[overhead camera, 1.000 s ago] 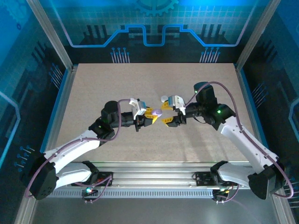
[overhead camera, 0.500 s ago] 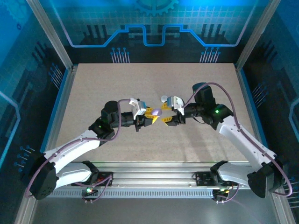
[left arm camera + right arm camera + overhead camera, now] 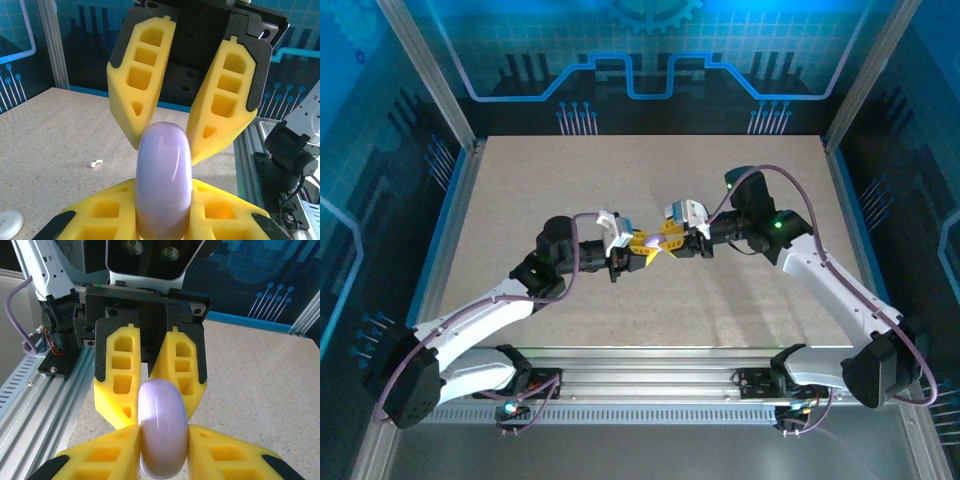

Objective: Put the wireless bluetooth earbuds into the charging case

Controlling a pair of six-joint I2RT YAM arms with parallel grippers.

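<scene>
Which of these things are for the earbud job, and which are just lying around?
For the job: lavender charging case, gripped by the left gripper and right gripper; tiny white earbud on the table.
Just lying about, probably: white round piece on the table, untouched.

Speckled table (image 3: 50, 125) bears what looks like an earbud (image 3: 95, 163).

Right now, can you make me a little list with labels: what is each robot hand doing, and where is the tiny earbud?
left gripper: shut on one end of the purple case
right gripper: fingers touch both sides of the case's other end
case: looks closed, held up off the table between both grippers
earbud: small, white, lying loose on the table, apart from the grippers
white round piece: on the table, at the corner of the left wrist view
</scene>
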